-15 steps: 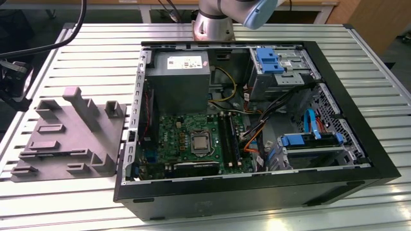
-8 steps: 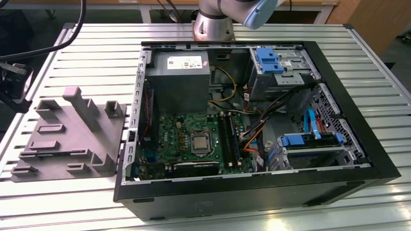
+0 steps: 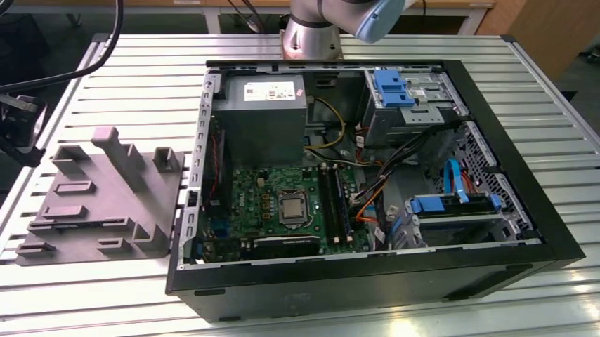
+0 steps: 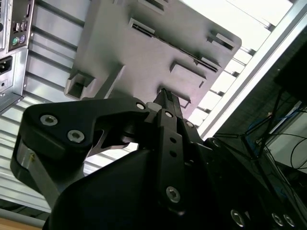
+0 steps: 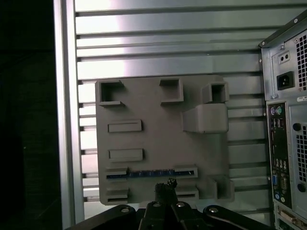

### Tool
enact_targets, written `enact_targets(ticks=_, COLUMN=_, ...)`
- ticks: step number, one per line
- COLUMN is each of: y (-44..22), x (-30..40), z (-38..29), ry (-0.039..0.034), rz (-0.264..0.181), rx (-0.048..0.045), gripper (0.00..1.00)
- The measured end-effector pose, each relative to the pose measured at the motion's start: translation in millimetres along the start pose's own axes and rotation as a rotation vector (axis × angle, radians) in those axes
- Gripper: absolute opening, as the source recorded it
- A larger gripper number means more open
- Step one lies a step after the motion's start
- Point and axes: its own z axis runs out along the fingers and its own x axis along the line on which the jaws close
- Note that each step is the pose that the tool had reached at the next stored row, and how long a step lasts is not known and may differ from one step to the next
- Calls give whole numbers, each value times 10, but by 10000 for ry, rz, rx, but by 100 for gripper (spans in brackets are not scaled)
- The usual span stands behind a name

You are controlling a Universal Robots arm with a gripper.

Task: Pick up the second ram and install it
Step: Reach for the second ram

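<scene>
Grey plastic forms the holder (image 5: pixel 158 129), laid on the slatted tabletop (image 5: pixel 168 48); an open computer case (image 3: pixel 375 281) is stood beside the holder. The second ram (image 5: pixel 144 174) is seated in one long slot of the holder. The pincer (image 5: pixel 166 184) is poised near that slot, its tips drawn together with nothing gripped.

power supply label (image 3: pixel 270 90), print not legible

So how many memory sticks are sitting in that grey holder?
1. The memory stick sits edge-up in a long slot near one edge of the grey holder, as the first wrist view shows. The other slots look empty.
</scene>
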Motion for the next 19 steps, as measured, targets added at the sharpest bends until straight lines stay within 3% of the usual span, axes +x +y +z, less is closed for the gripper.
enact_targets(ticks=19, y=-24, x=96, z=59, ry=0, rz=-1, rx=0, gripper=11)
